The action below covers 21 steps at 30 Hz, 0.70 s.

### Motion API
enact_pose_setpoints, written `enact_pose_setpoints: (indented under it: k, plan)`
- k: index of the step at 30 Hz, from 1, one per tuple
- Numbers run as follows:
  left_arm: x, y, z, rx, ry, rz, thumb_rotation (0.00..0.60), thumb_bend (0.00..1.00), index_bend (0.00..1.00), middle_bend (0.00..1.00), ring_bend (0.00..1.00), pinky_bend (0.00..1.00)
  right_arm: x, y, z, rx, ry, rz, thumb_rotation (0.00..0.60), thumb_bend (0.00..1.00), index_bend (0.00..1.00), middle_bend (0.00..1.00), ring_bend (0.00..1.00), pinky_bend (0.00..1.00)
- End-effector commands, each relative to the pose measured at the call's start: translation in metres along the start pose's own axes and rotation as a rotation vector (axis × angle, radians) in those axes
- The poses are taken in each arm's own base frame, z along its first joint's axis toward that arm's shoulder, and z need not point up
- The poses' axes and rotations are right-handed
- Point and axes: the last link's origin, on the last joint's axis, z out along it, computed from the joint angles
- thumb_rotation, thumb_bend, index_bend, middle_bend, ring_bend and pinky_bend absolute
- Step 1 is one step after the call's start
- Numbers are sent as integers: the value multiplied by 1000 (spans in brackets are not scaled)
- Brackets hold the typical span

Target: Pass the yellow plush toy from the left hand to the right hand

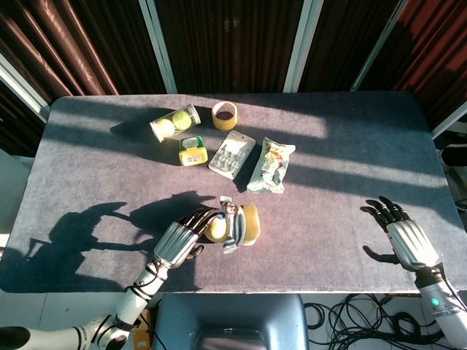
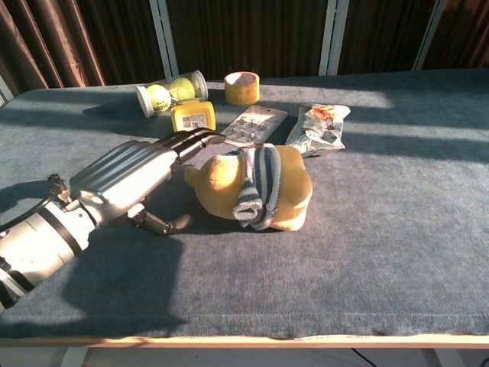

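Observation:
The yellow plush toy (image 1: 235, 224) with a striped scarf lies on the grey table (image 1: 87, 182), near its front edge; in the chest view the plush toy (image 2: 260, 187) rests on its side. My left hand (image 1: 177, 243) sits just left of it with its fingers stretched out toward the toy, holding nothing. In the chest view the left hand (image 2: 130, 177) has its fingertips (image 2: 205, 138) beside the toy's head and its thumb low on the cloth. My right hand (image 1: 406, 239) hovers far to the right near the front edge, fingers spread and empty. It is outside the chest view.
At the back of the table lie a clear tube of tennis balls (image 1: 174, 122), a tape roll (image 1: 224, 114), a small yellow box (image 1: 191, 152), a blister pack (image 1: 232, 153) and a snack bag (image 1: 271, 165). A chair back (image 1: 230, 321) stands at the front edge.

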Motion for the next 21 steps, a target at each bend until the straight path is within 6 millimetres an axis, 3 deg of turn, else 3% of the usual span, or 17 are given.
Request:
enact_pose_setpoints:
  k: [1,6,9,11,17,21]
  plan:
    - [3,-7,-19,18,-25,-3,600,285,0,0,0,360,-3,-2,0,12,5,-6,600,159,189,102,0,142]
    - [9,-10,-29,16,-25,2,600,281,0,0,0,349,-4,-2,-1,17,1,-14,600,159,188,102,0,142]
    - [20,-21,-47,16,-32,69,600,282,0,0,0,350,-6,-4,-2,24,7,-20,600,159,188,102,0,142]
    - [42,-46,-86,72,-62,178,600,282,0,0,0,351,-8,-7,2,41,21,-6,600,159,188,102,0,142]
    - [86,-92,-140,237,-16,216,600,281,0,0,0,334,-16,-16,18,131,76,84,600,159,181,102,0,141]
    - [100,-120,-167,349,45,201,600,281,0,0,0,316,-24,-26,31,172,111,105,600,157,176,102,0,141]
